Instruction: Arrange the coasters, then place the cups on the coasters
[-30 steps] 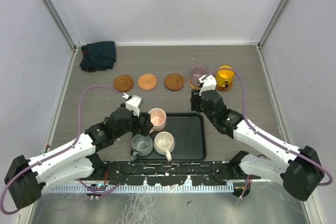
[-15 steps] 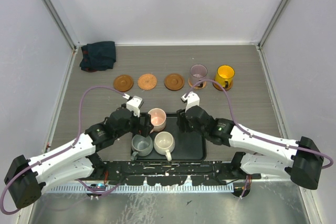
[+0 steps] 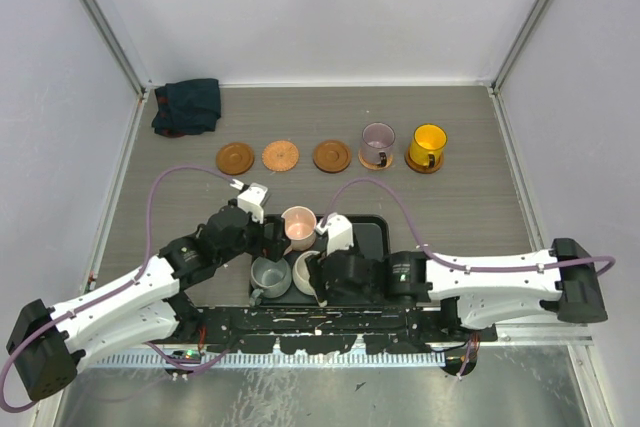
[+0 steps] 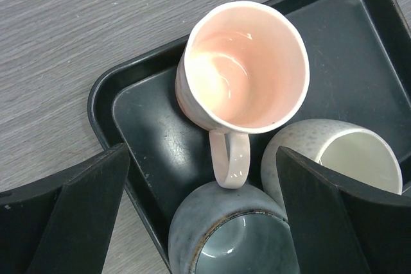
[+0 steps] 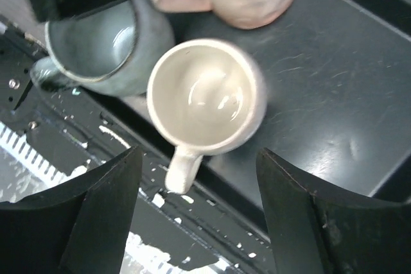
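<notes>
Three bare brown coasters (image 3: 235,158) (image 3: 281,155) (image 3: 332,155) lie in a row at the back. To their right, the mauve cup (image 3: 377,139) and the yellow cup (image 3: 428,143) each stand on a coaster. The black tray (image 3: 368,232) holds the pink cup (image 4: 244,62), the grey-green cup (image 4: 225,235) and the cream cup (image 5: 205,97). My left gripper (image 4: 202,153) hangs open over the pink cup's handle and the grey-green cup. My right gripper (image 5: 199,155) is open just above the cream cup's handle, gripping nothing, and partly hides that cup from above.
A dark blue cloth (image 3: 187,105) lies crumpled in the back left corner. Grey walls close the table in on three sides. The black mounting rail (image 3: 300,322) runs just beyond the tray's near edge.
My right arm has swung from beside the mauve cup at the back down to the tray's near side, over the cream cup, its jaws opening wider. The left arm has barely moved.
</notes>
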Robot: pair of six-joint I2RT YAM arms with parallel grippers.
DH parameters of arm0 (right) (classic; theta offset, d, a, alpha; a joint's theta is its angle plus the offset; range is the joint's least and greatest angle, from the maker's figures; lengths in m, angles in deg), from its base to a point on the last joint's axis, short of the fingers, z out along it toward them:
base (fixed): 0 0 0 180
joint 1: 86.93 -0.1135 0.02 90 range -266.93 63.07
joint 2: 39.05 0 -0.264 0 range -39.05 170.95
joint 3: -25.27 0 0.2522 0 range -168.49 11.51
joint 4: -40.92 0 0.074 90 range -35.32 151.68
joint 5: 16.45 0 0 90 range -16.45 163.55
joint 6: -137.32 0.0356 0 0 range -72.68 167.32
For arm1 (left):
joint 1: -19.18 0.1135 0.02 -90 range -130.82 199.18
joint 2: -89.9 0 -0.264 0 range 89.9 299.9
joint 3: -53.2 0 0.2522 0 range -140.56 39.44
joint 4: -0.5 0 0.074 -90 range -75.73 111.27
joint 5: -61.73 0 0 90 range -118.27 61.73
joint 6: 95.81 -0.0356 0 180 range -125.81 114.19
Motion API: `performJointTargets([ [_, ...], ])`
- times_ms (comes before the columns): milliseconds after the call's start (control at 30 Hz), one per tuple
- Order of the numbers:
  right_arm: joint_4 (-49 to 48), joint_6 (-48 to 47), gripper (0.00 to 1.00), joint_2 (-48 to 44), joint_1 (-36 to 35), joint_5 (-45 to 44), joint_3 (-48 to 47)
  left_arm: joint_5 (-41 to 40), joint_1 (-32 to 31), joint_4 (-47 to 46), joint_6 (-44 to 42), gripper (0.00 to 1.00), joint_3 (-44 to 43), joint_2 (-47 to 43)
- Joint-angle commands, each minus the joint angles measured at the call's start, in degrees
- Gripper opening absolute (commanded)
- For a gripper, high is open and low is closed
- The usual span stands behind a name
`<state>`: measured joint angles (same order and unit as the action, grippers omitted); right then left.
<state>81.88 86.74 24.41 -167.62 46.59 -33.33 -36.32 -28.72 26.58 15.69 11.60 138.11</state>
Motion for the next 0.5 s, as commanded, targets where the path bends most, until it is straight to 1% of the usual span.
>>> performJointTargets([
  [0,3.9,8.1,0.77,3.6,-6.3,-6.9,-4.6,-1.3,-0.2,-0.1,1.8,0.98,-1.3,-0.5],
  [100,5.3,12.0,0.79,5.5,-9.1,-9.2,-5.4,-1.3,-0.2,-0.1,2.7,0.98,-0.7,-1.2],
  [200,6.5,15.1,0.8,7.2,-10.2,-10.1,-5.7,-1.1,-0.2,0.0,2.9,0.98,-0.1,-1.9],
  [467,7.0,16.9,0.81,13.7,-10.4,-9.5,-5.7,-1.4,-0.2,-0.1,1.8,0.98,0.2,-1.1],
])
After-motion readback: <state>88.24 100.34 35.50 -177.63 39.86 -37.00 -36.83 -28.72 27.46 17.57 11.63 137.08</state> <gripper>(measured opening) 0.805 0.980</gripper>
